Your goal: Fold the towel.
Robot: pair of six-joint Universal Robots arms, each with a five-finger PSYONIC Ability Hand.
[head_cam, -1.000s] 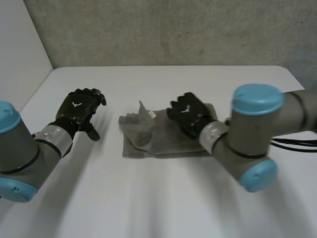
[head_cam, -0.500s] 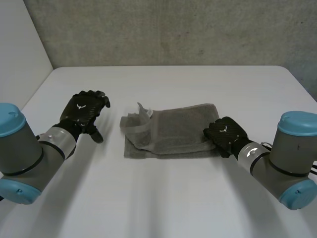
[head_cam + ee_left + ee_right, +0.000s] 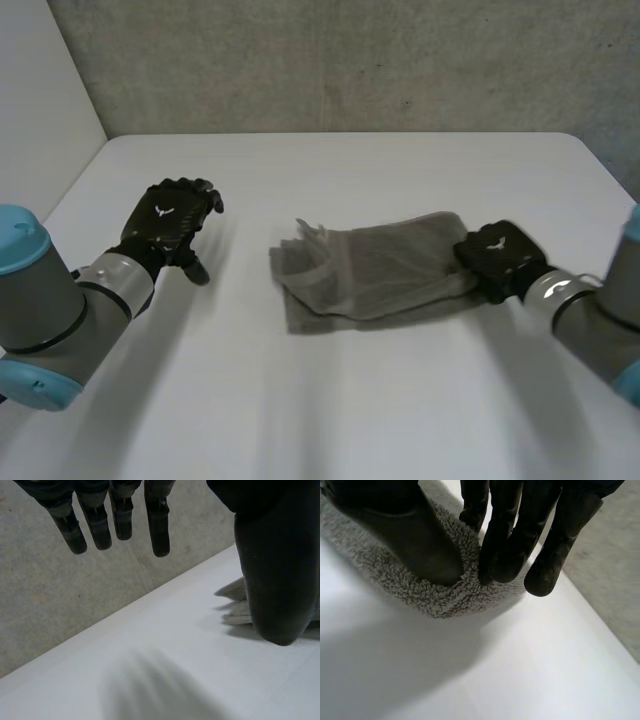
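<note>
A grey towel (image 3: 370, 272), loosely folded, lies in the middle of the white table (image 3: 330, 400); its left end is rumpled with a raised flap. My right hand (image 3: 497, 256) grips the towel's right edge. In the right wrist view the thumb (image 3: 415, 545) and fingers (image 3: 507, 545) pinch a fold of the looped cloth (image 3: 430, 590). My left hand (image 3: 167, 224) hovers over bare table well left of the towel, fingers (image 3: 117, 522) straight and spread, thumb (image 3: 275, 580) apart, holding nothing. A bit of the towel (image 3: 240, 605) shows beyond the thumb.
A grey concrete wall (image 3: 330, 60) stands behind the table's far edge. A white panel (image 3: 40, 110) rises at the left. My two arms (image 3: 50, 310) come in over the table's near corners.
My right hand left the towel's middle, went to its right edge and closed on it; the towel has slid to the right. The left hand barely moved.
</note>
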